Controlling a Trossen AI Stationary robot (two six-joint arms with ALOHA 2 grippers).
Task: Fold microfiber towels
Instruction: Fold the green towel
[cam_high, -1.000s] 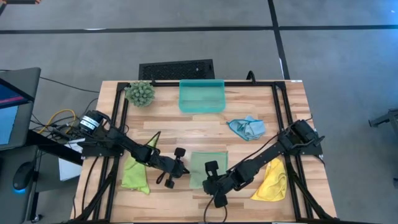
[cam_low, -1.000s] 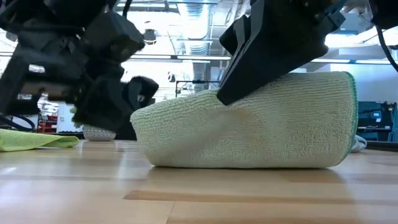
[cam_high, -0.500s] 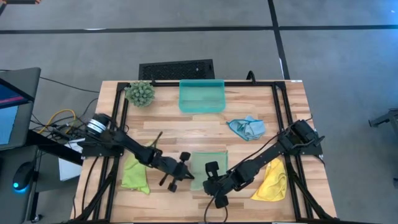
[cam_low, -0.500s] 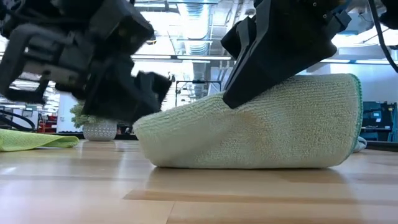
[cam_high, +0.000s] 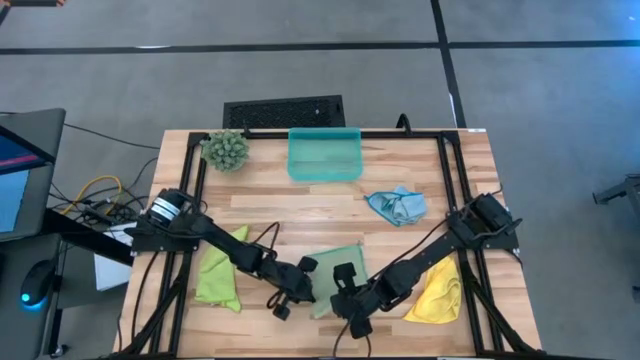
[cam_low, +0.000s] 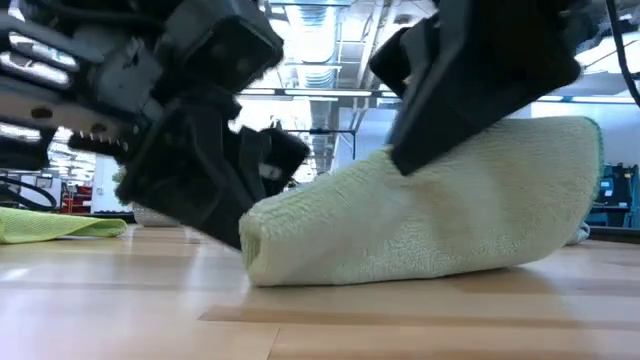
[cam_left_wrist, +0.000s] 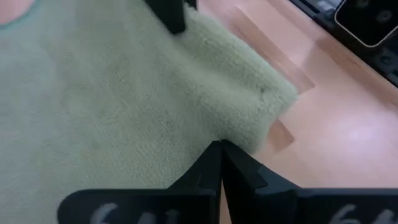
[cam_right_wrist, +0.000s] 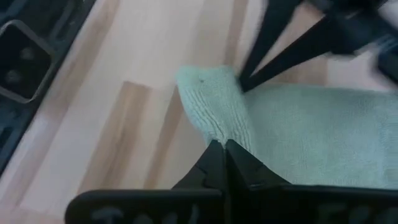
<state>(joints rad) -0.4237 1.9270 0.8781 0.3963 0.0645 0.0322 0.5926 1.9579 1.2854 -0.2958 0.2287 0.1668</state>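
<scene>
Lying at the front centre of the pale wooden slatted table (cam_high: 270, 195): pale sage green microfiber towel (cam_high: 335, 275), soft square cloth, partly lifted and doubled over along its near edge. Touching that edge from the left: left gripper (cam_high: 303, 292), two dark fingers (cam_left_wrist: 208, 171) pressed fully together, empty against the sage towel's fabric at the fold. Gripping the same edge just beside it, from the right: right gripper (cam_high: 345, 298), dark fingers (cam_right_wrist: 217, 158) clamped tight on a corner (cam_right_wrist: 208, 93) of the sage towel. Showing in the low view as a rounded, raised roll of ribbed cloth (cam_low: 430, 225) resting on the tabletop, both dark grippers bearing on it from above. Lying flat and crumpled at front left, beneath the left arm: lime green microfiber towel (cam_high: 217, 278). Lying bunched at right of centre: light blue microfiber towel (cam_high: 397, 205). Lying at front right, partly under the right arm: yellow microfiber towel (cam_high: 438, 292). Standing at back centre: teal translucent plastic tray (cam_high: 324, 153). Sitting at back left corner: spiky green plant ball (cam_high: 226, 149).
</scene>
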